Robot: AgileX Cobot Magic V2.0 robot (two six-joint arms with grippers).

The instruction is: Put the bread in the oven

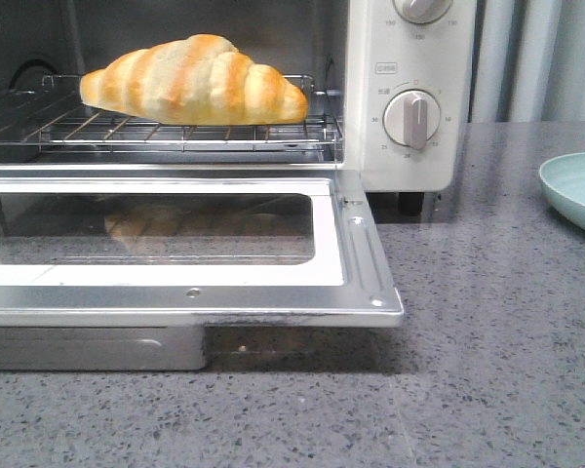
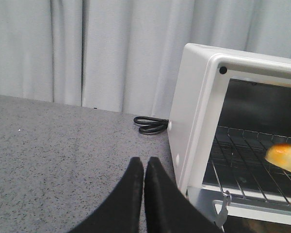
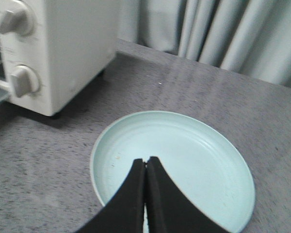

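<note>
The bread point(image 1: 197, 80), a golden-brown croissant-shaped roll with pale stripes, lies on the wire rack point(image 1: 175, 132) inside the cream-white oven point(image 1: 409, 58). The oven's glass door point(image 1: 175, 244) hangs open and flat. In the left wrist view one end of the bread point(image 2: 286, 156) shows on the rack inside the oven point(image 2: 194, 111). My left gripper point(image 2: 144, 161) is shut and empty, above the counter just left of the oven. My right gripper point(image 3: 146, 160) is shut and empty, above a pale blue plate point(image 3: 203, 160). Neither gripper shows in the front view.
The empty pale blue plate point(image 1: 577, 190) lies on the grey speckled counter point(image 1: 468, 390) right of the oven point(image 3: 63, 48). A coiled black cord point(image 2: 151, 125) lies behind the oven's left side. Grey curtains point(image 2: 87, 48) hang behind the counter.
</note>
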